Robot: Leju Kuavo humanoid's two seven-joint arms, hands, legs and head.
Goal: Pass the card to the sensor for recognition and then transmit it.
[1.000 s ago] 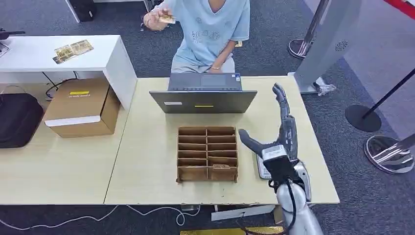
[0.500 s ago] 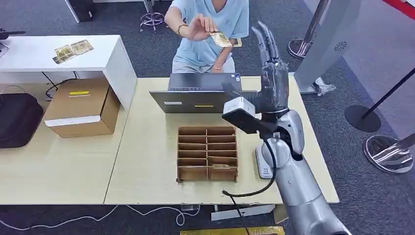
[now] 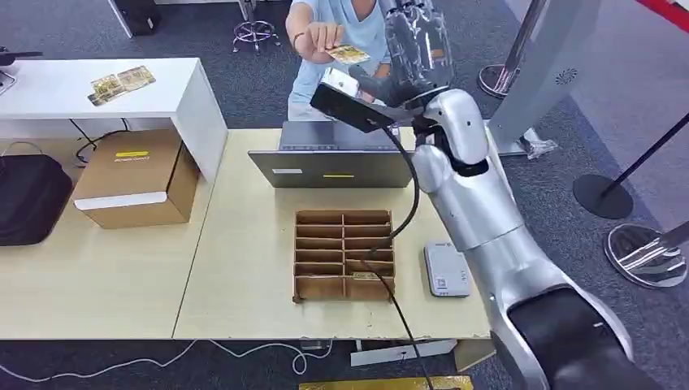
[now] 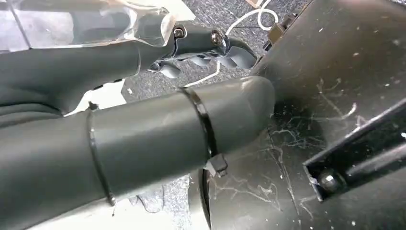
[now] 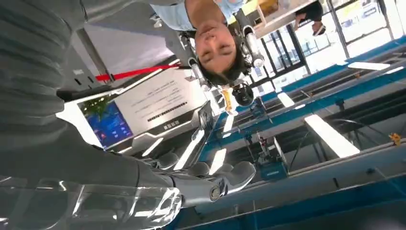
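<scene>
**Operator:** Where's the card, and what are the hands doing?

**Spotter:** The card (image 3: 348, 54) is pinched in the person's hand (image 3: 322, 37), held out above the far side of the table, past the laptop (image 3: 339, 157). Your right hand (image 3: 416, 45) is raised just beside it, fingers spread and holding nothing; the right wrist view shows the same extended fingers (image 5: 225, 178) with nothing between them. Your left hand (image 4: 201, 45) hangs low with its fingers open and holding nothing.

**Operator:** So the step is taking the card. How do I do it cleanly?

**Spotter:** That's my reading. Bring thumb and fingers onto the free end of the card, not the end under the person's fingertips. Close firmly before drawing away, since a thin flat card can slip or twist. I'd keep it level so it can later lie flat over the card reader (image 3: 446, 269).

**Operator:** What should I watch around the arm?

**Spotter:** The wrist camera box (image 3: 354, 104) and its cable hang close above the laptop lid, so lift clear before you swing back. The reader sits on the table (image 3: 244, 268) just right of the cardboard slotted organizer (image 3: 344, 255), near the table's right edge. You've open tabletop between laptop and organizer. Stanchion bases (image 3: 603, 195) stand on the floor well off to your right.
</scene>
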